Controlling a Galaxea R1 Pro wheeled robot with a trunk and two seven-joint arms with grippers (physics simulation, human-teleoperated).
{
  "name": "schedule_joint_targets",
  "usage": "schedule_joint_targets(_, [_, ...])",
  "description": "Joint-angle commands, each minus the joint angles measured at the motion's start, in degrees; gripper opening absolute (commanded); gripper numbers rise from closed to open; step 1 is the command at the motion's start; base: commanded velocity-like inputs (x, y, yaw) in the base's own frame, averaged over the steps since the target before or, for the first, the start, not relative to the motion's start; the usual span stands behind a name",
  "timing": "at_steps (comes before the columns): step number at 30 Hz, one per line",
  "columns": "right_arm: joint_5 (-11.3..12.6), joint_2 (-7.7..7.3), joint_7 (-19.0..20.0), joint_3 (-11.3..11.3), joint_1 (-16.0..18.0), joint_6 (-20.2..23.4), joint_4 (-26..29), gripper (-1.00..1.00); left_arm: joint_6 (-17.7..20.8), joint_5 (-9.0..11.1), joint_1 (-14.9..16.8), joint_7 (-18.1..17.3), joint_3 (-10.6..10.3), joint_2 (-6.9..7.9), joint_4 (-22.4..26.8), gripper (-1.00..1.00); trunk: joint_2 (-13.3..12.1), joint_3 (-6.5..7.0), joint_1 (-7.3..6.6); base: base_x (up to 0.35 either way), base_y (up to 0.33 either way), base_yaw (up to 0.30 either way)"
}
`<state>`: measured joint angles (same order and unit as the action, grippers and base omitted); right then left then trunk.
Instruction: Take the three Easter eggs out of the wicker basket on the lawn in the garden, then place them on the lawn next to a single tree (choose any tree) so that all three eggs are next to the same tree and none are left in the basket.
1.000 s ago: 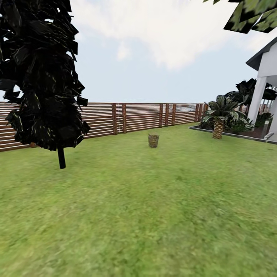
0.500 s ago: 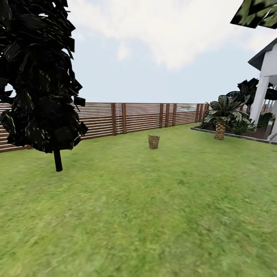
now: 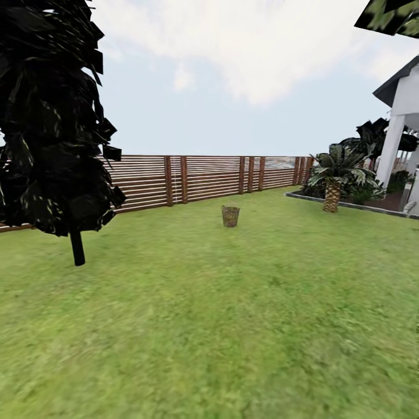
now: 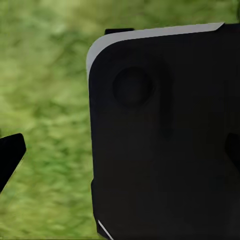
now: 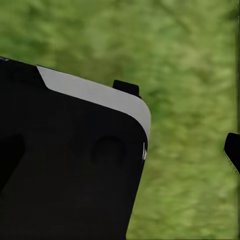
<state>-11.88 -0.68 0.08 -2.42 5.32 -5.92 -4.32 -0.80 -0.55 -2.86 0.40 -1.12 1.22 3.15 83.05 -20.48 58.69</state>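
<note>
Your two wrist cameras look down past the robot's dark body onto blurred grass, and you see a dark fingertip [image 4: 10, 152] at each side edge of the left one and the same in the right, wide apart, so you can tell that both claws are open. Ahead of you the lawn [image 3: 221, 326] runs bare to the wicker basket [image 3: 230, 216], which stands upright well off and near dead centre, favouring neither arm. The eggs are too far to make out; the slatted fence [image 3: 203, 177] lies beyond.
</note>
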Motion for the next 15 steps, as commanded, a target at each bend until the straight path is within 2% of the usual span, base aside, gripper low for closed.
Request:
schedule_joint_targets(1, [-0.14,-0.01,0.01,-0.25,0.11,-0.4,-0.25,1.0,-0.08,-0.06,-0.05,0.04,-0.11,0.01,0.1,1.0,0.03,-0.05,0.04,0.334,0.0,-0.244])
schedule_joint_targets(7, [0.08,-0.02,0.01,-0.22,0.1,-0.45,-0.25,1.0,-0.08,-0.06,-0.04,0.04,-0.11,0.01,0.1,1.0,0.03,-0.05,0.04,0.334,0.0,-0.206])
schedule_joint_targets(15, [0.19,-0.02,0.01,-0.13,0.11,-0.41,-0.25,1.0,-0.08,-0.07,-0.04,0.04,-0.11,0.01,0.1,1.0,0.03,-0.05,0.04,0.334,0.0,-0.019])
